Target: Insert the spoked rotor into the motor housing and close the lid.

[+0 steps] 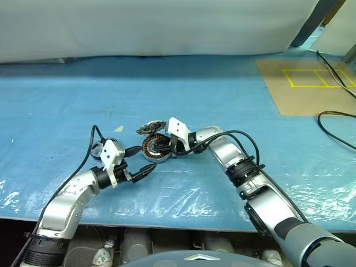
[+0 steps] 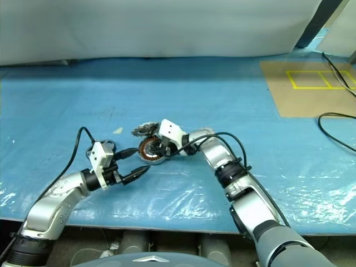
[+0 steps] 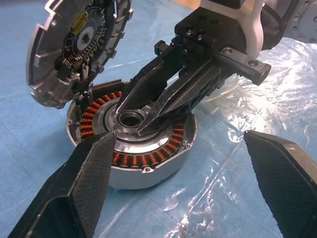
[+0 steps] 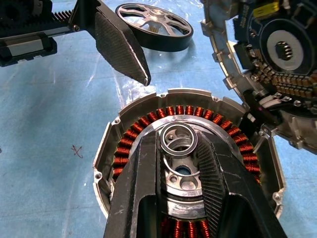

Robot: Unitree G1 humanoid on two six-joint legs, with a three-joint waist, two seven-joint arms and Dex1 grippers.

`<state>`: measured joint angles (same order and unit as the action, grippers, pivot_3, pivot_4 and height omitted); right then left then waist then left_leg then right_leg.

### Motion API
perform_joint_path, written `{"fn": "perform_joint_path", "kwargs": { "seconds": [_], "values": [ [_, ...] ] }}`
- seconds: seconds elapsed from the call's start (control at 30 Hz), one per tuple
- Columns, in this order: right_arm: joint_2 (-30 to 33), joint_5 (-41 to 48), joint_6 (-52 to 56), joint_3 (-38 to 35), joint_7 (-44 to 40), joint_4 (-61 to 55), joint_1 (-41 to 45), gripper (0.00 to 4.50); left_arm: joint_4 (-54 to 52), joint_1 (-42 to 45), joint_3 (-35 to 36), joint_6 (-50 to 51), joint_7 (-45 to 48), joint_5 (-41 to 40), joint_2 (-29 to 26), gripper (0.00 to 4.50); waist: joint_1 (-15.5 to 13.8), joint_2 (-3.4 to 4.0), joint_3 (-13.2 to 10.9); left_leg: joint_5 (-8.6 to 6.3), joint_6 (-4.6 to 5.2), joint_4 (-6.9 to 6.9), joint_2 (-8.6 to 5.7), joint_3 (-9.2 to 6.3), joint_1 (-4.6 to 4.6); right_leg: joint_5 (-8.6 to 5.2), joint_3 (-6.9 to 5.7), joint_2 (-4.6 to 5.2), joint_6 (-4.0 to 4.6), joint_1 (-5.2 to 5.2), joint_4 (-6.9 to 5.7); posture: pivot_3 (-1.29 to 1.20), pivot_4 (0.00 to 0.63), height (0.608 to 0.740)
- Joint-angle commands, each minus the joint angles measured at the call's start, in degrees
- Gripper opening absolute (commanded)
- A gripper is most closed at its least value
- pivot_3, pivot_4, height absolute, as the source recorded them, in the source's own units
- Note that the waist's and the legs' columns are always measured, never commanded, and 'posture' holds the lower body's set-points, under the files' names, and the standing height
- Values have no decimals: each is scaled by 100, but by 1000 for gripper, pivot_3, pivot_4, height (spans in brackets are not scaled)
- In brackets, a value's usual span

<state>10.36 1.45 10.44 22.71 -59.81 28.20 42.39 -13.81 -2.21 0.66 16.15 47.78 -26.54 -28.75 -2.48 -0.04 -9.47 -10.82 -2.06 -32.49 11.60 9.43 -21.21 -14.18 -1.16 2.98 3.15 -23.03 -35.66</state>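
Right wrist view: we see the right gripper (image 4: 179,148) poised over the centre hub of the motor housing (image 4: 136,119), its jaws nearly together and pinching a thin silver ring (image 4: 179,139), which we judge is being seated on the hub. The housing sits on the blue surface (image 1: 233,94) near the middle, a shallow silver cup with a ring of copper windings. Its lid (image 3: 74,49) stands tilted open at the far edge, leaving the cup free for loading. The spoked rotor (image 4: 154,26), a dark disc with radial spokes, lies flat on the surface apart from the housing, not yet inserted. The left gripper (image 3: 178,183) waits near the housing, jaws wide apart and empty.
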Motion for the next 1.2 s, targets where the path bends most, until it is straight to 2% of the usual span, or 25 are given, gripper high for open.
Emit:
{"fn": "perform_joint_path", "kwargs": {
  "seconds": [0.03,1.2],
  "values": [
    [4,22,-113,-101,-50,-53,136,661,-106,53,23,-60,2,-15,31,4359,-1,0,0,0,0,0,0,0,0,0,0,0,0,0,0,0,150,740],
    [45,-114,-122,-134,-105,-30,93,661,145,150,-60,-160,104,79,111,4359,-2,0,0,0,0,-4,1,0,0,0,0,0,0,0,-3,0,150,740]
  ]
}}
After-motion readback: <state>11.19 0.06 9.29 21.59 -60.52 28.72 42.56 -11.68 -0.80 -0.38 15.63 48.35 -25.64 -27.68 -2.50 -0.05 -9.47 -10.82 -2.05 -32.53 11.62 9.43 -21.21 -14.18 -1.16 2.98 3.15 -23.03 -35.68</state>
